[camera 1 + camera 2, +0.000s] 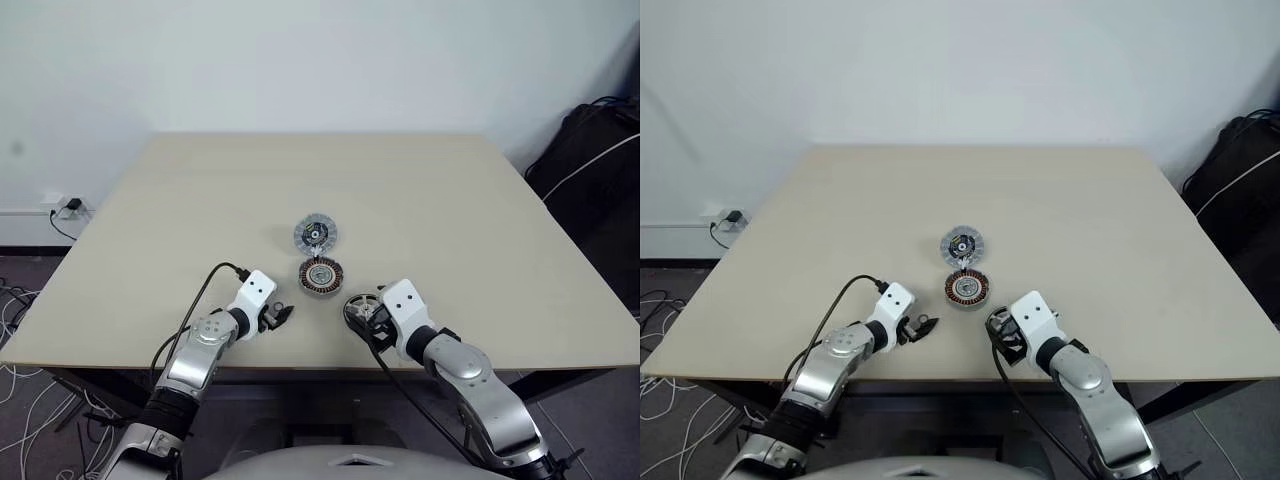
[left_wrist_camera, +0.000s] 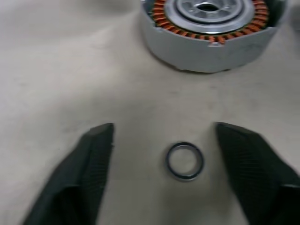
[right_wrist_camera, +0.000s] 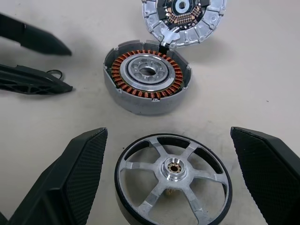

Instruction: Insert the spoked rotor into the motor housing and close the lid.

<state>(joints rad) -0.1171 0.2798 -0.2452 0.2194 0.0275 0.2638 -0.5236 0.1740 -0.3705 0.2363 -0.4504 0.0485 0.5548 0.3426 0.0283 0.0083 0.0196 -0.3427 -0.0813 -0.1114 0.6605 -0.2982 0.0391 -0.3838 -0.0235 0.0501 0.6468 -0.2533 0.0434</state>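
On the table [image 1: 480,200] the housing [image 3: 146,76] lies open, lid [image 3: 183,18] touching its far edge. The wheel [image 3: 172,183] lies flat between the spread fingers of the right claw [image 3: 172,185], so grasping is the step; next these fingers must close on its rim. The left claw [image 2: 159,154] is open around a small ring [image 2: 184,161]

one spoked rotor [image 3: 173,177], one motor housing [image 3: 147,82], one lid [image 3: 183,19], one small ring [image 2: 184,161]

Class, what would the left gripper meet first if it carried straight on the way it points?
Most likely the tiny dark ring lying between its open fingers; beyond that, the motor housing.
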